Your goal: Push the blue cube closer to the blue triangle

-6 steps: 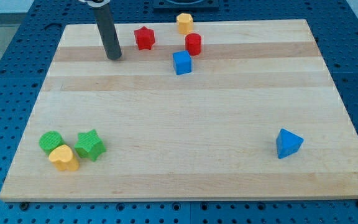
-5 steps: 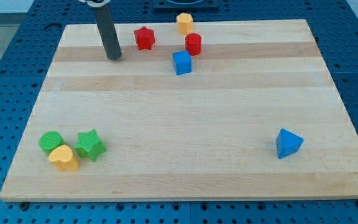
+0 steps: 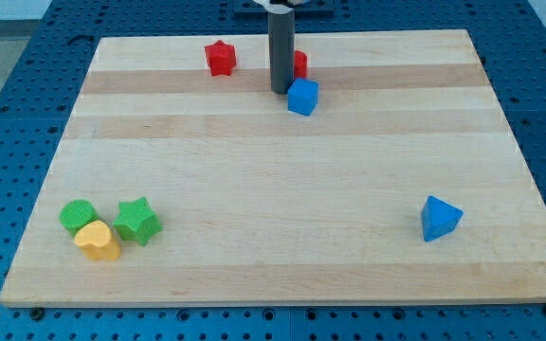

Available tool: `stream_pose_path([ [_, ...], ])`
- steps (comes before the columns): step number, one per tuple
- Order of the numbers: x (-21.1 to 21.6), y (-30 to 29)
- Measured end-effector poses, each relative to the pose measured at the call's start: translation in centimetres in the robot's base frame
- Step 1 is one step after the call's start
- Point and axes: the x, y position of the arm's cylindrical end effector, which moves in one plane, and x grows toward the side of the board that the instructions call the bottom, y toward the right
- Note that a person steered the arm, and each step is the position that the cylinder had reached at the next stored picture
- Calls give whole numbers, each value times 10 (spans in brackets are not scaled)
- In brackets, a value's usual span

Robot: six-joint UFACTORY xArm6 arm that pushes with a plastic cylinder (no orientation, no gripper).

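The blue cube (image 3: 302, 97) sits on the wooden board (image 3: 282, 189) near the view's top, just right of centre. My tip (image 3: 280, 90) is down on the board right beside the cube's upper left side, touching or nearly touching it. The rod stands in front of the red cylinder (image 3: 300, 64) and hides most of it. The blue triangle (image 3: 440, 218) lies far off at the view's lower right.
A red star (image 3: 220, 58) sits at the view's top, left of the rod. A green cylinder (image 3: 78, 215), a yellow block (image 3: 98, 241) and a green star (image 3: 136, 220) cluster at the lower left. The yellow block seen earlier at the top is hidden.
My tip has moved right from beside the red star to the blue cube. The cube has shifted a little to the right and turned. The rod now covers the yellow block at the top.
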Motion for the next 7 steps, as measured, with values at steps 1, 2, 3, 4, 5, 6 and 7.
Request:
stream_pose_path([
  [1,6,27],
  [2,35,47],
  [3,66,54],
  [4,98,55],
  [5,133,59],
  [6,159,90],
  [7,181,113],
])
